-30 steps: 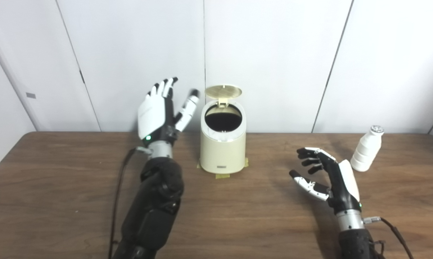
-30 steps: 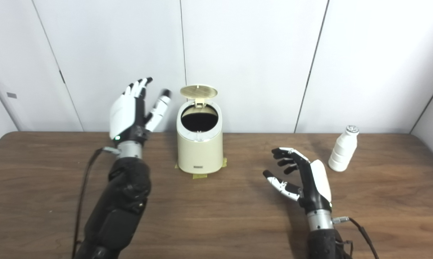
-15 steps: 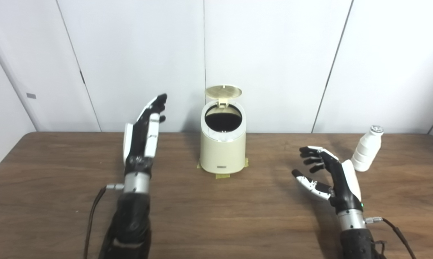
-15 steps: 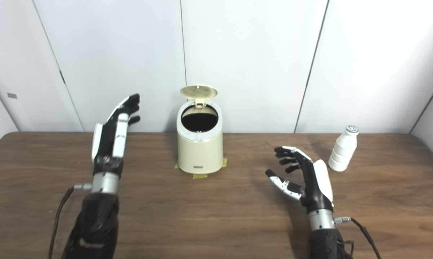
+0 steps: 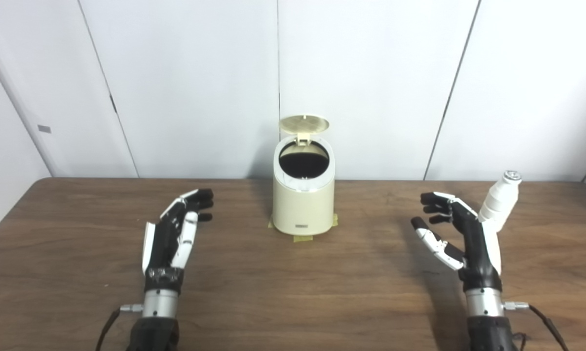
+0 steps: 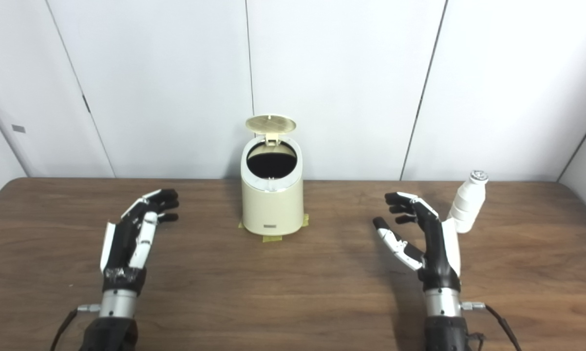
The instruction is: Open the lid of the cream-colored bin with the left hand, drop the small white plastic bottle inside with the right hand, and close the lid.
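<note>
Hands sit nearest the camera, one at each side of the brown wood-grain table (image 5: 293,302); the left hand (image 5: 173,239) is held raised at about 8 o'clock from the bin, palm turned inward, fingers together and partly bent, holding nothing; the right hand (image 5: 461,236) stands at about 4 o'clock from the bin, fingers apart and loosely curled with the thumb out, likewise empty. Just beyond that right hand, at its 1 o'clock, stands the small white plastic bottle (image 5: 498,202), ribbed along its body with a silvery cap; its long axis runs upright with a slight lean away to the right; its base is hidden behind the hand, so I cannot tell whether they touch. The right hand is much the nearer of the two to the bottle, and the coming grasp probably calls for a short reach forward and rightward. Farthest back, at 12 o'clock near the pale panelled wall (image 5: 370,73), sits the cream-colored bin (image 5: 302,202), a smooth rounded cylinder on tape patches; its round lid (image 5: 304,124) stands tipped up on its rear hinge, the dark mouth open.
</note>
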`<state>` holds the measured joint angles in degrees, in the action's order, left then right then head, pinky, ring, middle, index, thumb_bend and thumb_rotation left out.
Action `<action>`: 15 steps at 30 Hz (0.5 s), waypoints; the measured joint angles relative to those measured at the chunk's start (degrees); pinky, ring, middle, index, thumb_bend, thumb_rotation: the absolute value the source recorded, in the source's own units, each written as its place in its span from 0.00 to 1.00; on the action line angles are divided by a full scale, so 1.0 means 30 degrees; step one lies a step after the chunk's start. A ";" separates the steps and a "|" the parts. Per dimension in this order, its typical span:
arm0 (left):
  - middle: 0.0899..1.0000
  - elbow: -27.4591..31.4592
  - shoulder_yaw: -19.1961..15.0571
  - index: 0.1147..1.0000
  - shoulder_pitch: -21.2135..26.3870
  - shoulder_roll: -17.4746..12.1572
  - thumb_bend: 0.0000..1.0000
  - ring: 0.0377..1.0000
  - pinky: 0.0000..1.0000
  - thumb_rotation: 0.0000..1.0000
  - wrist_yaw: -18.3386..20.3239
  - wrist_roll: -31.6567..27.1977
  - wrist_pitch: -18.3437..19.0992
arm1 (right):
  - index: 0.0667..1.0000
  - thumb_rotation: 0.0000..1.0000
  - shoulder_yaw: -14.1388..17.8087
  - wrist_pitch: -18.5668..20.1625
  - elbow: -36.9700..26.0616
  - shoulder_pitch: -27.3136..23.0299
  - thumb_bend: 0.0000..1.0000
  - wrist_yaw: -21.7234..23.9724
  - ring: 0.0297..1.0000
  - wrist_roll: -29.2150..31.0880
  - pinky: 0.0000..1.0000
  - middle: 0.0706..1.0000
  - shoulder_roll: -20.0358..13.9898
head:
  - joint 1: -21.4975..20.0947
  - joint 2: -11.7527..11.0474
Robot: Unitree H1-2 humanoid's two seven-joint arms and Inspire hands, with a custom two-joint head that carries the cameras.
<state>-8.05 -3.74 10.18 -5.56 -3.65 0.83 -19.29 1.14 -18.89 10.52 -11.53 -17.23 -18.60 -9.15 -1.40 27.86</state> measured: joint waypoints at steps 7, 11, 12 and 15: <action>0.75 -0.0330 -0.0057 0.71 0.0049 -0.0015 0.21 0.77 0.71 0.73 0.0037 -0.0063 -0.0892 | 0.62 0.41 0.1120 -0.1370 -0.0032 0.0025 0.45 -0.0172 0.64 0.0447 0.58 0.63 -0.0207 | -0.0060 0.0030; 0.76 -0.0379 -0.0118 0.72 0.0016 -0.0011 0.27 0.77 0.71 0.75 -0.0081 -0.0056 -0.1240 | 0.63 0.33 0.1991 -0.1591 -0.2003 -0.0083 0.59 -0.1025 0.64 0.1486 0.53 0.64 -0.0255 | -0.0147 0.0146; 0.76 -0.0383 -0.0139 0.72 0.0000 -0.0011 0.28 0.77 0.72 0.75 -0.0111 -0.0048 -0.1259 | 0.65 0.33 0.2103 -0.1749 -0.2471 -0.0250 0.61 -0.1355 0.65 0.1521 0.55 0.66 -0.0262 | -0.0177 0.0147; 0.76 -0.0430 -0.0140 0.72 0.0015 0.0001 0.29 0.78 0.73 0.76 -0.0196 0.0069 -0.1350 | 0.71 0.32 0.2638 -0.2092 -0.3166 -0.1003 0.66 -0.2109 0.72 0.1372 0.64 0.71 -0.0354 | -0.0265 0.0147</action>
<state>-9.34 -4.17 10.22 -5.55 -4.24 1.04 -23.34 9.05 -25.17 1.03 -14.54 -23.56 -14.49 -10.21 -2.20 28.30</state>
